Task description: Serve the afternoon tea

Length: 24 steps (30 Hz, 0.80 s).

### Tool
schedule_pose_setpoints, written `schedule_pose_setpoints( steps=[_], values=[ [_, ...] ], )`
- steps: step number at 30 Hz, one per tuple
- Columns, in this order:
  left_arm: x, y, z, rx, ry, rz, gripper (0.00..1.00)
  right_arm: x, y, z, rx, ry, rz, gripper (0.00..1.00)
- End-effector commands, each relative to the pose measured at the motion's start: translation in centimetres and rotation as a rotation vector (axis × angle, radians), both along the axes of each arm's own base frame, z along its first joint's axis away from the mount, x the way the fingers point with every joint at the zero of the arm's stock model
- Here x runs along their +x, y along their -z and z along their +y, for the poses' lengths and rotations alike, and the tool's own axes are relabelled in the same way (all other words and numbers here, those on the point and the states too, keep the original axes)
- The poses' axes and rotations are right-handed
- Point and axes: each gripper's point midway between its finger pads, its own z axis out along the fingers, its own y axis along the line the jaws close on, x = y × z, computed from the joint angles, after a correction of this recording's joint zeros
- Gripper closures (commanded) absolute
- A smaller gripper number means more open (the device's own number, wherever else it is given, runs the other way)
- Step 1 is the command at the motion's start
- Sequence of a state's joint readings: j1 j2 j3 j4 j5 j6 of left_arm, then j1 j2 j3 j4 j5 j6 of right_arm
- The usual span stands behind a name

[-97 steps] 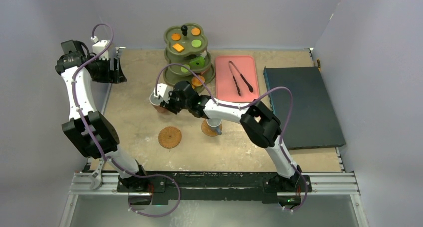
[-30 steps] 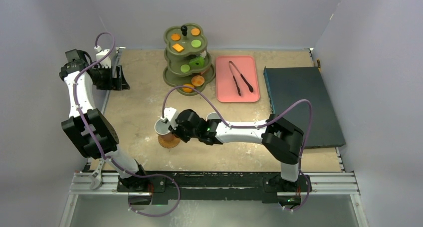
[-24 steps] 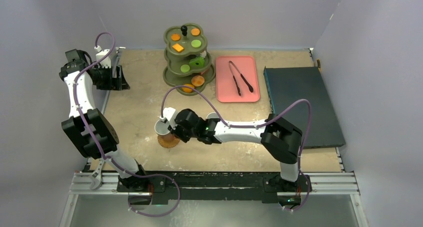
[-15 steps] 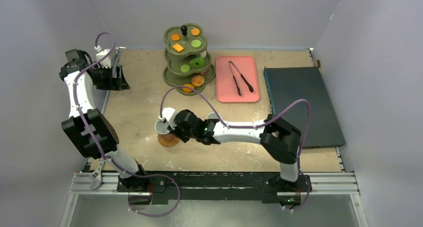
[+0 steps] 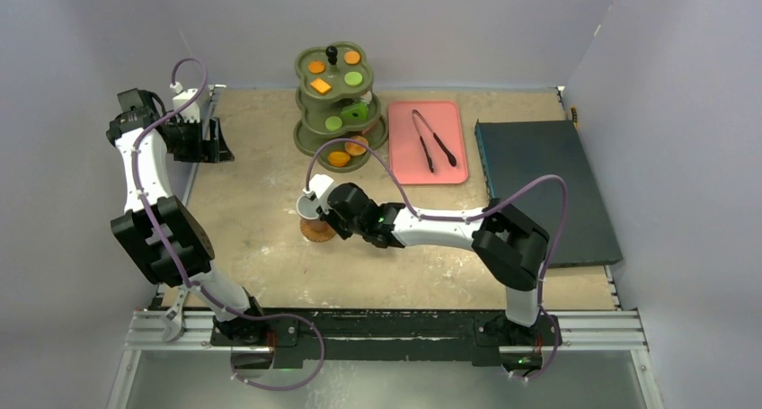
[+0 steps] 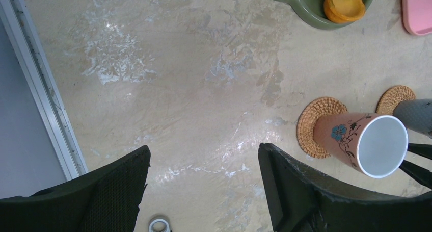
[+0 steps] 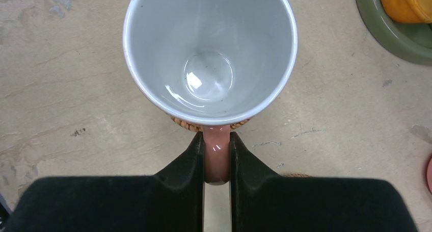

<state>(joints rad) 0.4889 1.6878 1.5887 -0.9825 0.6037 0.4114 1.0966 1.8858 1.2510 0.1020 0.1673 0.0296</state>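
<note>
Pinching the handle of the terracotta cup (image 7: 210, 53), right gripper (image 7: 217, 143) over a coaster (image 6: 309, 126) — left gripper (image 6: 203, 154) spread wide.

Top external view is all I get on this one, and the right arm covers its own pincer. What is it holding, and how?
Observer: The right pincer is shut on the terracotta cup, gripping it by the handle with one finger on each side.
Operator: Is there anything in the cup?
Observer: No. The right wrist view looks straight into it, and the pale inside is empty.
Operator: Is it over a coaster?
Observer: Yes. In the left wrist view its base is at a brown coaster, and a second coaster lies just beside. I cannot tell whether the cup touches it.
</note>
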Motion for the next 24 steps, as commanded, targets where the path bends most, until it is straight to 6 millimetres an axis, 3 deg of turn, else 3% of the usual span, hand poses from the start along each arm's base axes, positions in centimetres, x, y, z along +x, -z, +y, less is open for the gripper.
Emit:
schedule_pose_setpoints(
  steps=[1,4,6,9,14,16,21,24],
  values=[
    [0.1,-2.7,-0.2,0.014,0.018,-0.085,0.23,-0.3,0.3,-1.7,-0.047,0.037,0.021,1.00],
    [0.1,-2.8,-0.2,0.017,0.019,-0.090,0.23,-0.7,-0.1,-2.2,-0.042,0.040,0.029,1.00],
    [0.1,-2.8,-0.2,0.016,0.020,-0.089,0.22,-0.9,-0.5,-2.3,-0.029,0.038,0.030,0.88],
    [0.1,-2.7,-0.4,0.006,0.024,-0.088,0.22,-1.0,-0.9,-2.2,-0.010,0.038,0.031,0.62],
    [0.0,-2.7,-0.5,0.000,0.020,-0.091,0.21,-0.7,-2.1,-1.3,0.030,0.033,0.018,0.46],
    [-0.1,-2.6,-0.5,0.003,0.017,-0.092,0.20,-0.4,-2.8,-1.0,0.045,0.035,0.008,0.34],
    [-0.1,-2.5,-0.6,-0.006,0.014,-0.091,0.18,0.3,-6.1,-0.7,0.090,0.047,-0.035,0.03],
    [0.0,-2.4,-0.9,-0.019,0.014,-0.097,0.17,0.9,-8.9,-1.2,0.134,0.049,-0.054,0.02]
  ],
)
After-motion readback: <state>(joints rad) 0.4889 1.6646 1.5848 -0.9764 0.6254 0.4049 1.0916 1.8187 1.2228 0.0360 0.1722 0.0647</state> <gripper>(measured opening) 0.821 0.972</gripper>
